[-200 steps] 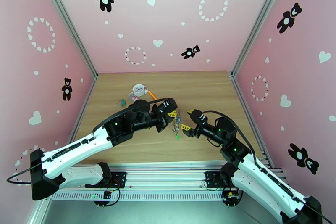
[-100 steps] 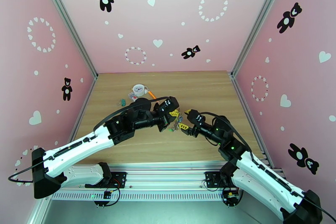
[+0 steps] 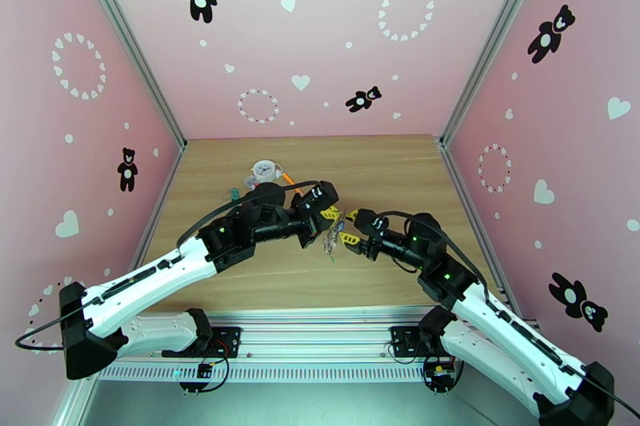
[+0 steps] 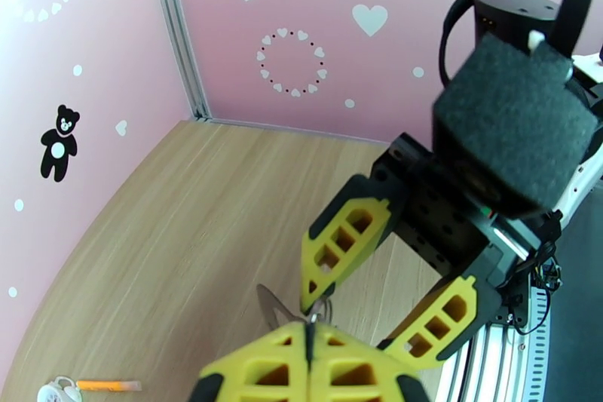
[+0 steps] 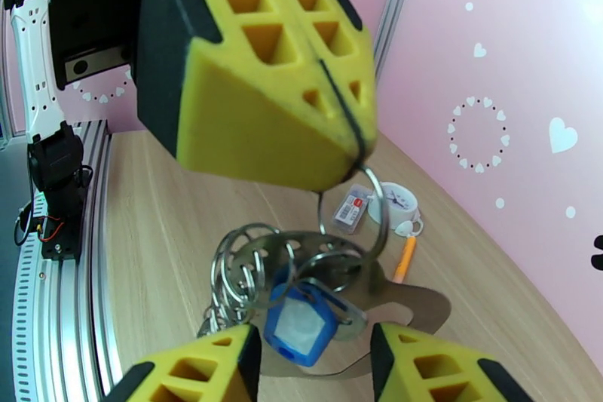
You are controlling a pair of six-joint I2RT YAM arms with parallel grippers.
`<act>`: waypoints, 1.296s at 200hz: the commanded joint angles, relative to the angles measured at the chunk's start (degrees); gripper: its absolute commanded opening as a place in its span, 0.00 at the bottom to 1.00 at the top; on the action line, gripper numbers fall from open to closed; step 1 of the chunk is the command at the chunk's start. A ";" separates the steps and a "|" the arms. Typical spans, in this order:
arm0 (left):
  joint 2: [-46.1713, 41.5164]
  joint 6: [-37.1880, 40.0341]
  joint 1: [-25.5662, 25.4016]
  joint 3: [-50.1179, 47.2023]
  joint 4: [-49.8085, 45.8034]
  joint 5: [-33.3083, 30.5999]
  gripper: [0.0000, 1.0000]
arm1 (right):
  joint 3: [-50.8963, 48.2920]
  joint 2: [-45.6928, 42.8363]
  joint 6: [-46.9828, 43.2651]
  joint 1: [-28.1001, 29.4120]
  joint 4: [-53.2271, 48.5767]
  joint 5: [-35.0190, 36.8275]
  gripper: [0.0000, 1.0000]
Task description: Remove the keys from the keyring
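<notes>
Where the table (image 3: 384, 164) reaches its far left, a white clock (image 3: 264, 171) and an orange pen (image 3: 290, 180) are seen lying close together. Nearer the middle, the left gripper (image 3: 330, 216) is held above the wood, its jaws pressed together on a thin metal ring at the top of the keyring (image 5: 301, 260), which is hung beneath it. A key with a blue tag (image 5: 300, 326) is carried low in the bunch. To the right, the right gripper (image 3: 350, 228) is set with its fingers (image 5: 422, 366) apart, one either side of that tag; nothing is gripped.
</notes>
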 commanded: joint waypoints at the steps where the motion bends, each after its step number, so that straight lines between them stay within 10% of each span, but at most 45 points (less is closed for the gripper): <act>1: -0.12 0.72 0.36 2.00 0.73 2.20 0.00 | 3.06 1.28 0.74 0.15 -1.36 -3.07 0.42; 144: -0.87 1.37 0.40 1.12 1.08 0.49 0.00 | 2.40 -2.04 4.88 0.19 -2.97 -0.11 0.12; 219: -0.96 1.01 0.39 0.94 1.86 0.43 0.00 | 3.93 1.96 7.69 0.21 -2.66 -2.32 0.20; 259: -1.31 1.14 0.41 0.43 1.91 -0.34 0.00 | 4.43 1.59 8.04 0.17 -2.33 -1.95 0.09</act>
